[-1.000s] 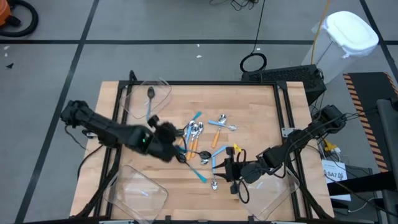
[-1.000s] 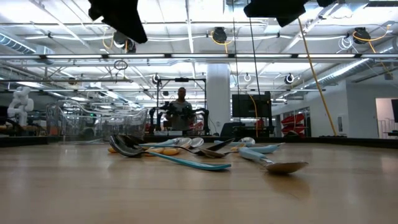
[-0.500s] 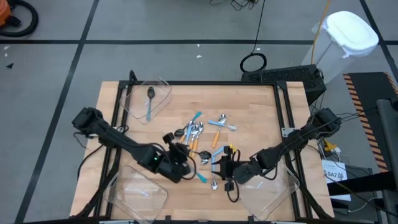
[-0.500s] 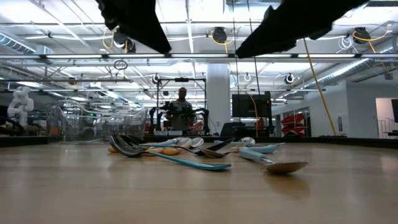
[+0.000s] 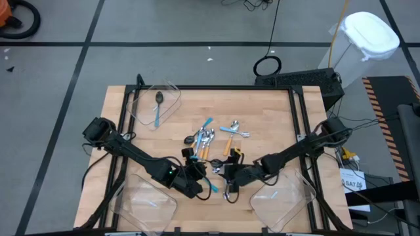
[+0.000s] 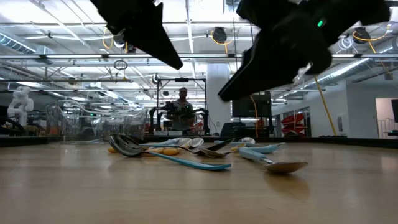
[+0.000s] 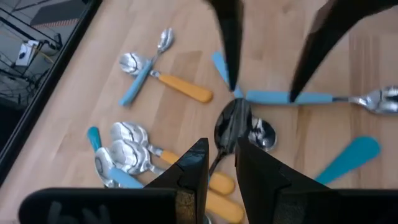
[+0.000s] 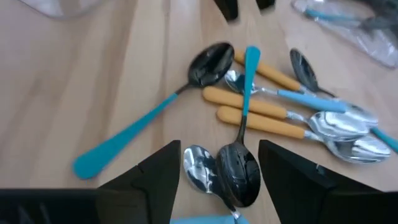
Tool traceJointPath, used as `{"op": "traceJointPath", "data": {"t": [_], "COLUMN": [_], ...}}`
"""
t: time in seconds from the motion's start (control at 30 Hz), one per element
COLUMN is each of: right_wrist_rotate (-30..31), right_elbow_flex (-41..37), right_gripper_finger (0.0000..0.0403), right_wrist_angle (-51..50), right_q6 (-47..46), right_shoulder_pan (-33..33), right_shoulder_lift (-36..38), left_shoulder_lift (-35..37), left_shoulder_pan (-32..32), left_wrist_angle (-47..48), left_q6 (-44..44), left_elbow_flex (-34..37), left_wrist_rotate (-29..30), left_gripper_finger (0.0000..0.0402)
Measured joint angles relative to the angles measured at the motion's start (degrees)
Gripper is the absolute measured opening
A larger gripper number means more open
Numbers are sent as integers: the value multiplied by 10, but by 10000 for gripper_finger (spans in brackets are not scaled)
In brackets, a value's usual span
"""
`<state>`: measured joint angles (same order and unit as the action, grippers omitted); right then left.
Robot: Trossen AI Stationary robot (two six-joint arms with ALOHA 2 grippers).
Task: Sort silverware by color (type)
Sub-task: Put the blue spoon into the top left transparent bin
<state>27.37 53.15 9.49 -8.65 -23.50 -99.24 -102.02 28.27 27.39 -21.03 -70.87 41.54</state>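
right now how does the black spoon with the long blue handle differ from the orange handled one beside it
The black-bowled spoon with a light-blue plastic handle has a dark bowl, the silver-bowled spoon with an orange plastic handle a shiny one. The blue handle stretches over bare wood; the orange one lies beside another orange handle. Both lie flat, unheld.
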Motion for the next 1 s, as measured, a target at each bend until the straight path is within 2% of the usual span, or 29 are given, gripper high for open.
{"op": "traceJointPath", "data": {"t": [0.13,0.43,0.7,0.83,1.0], "right_wrist_rotate": [-35,-59,-81,-83,-82], "right_elbow_flex": [0,0,32,74,138], "right_gripper_finger": [212,212,212,208,197], "right_wrist_angle": [53,128,138,109,-16], "right_q6": [-6,-32,-26,-25,-27], "right_shoulder_pan": [29,75,89,89,95], "right_shoulder_lift": [-31,-68,-114,-148,-180], "left_shoulder_lift": [0,0,0,0,0], "left_shoulder_pan": [0,7,4,0,0], "left_wrist_angle": [25,53,67,67,69], "left_q6": [-2,-18,-19,-19,-24], "left_elbow_flex": [0,0,0,0,0], "left_wrist_rotate": [-7,-30,-31,-31,-30], "left_gripper_finger": [81,81,81,81,81]}}
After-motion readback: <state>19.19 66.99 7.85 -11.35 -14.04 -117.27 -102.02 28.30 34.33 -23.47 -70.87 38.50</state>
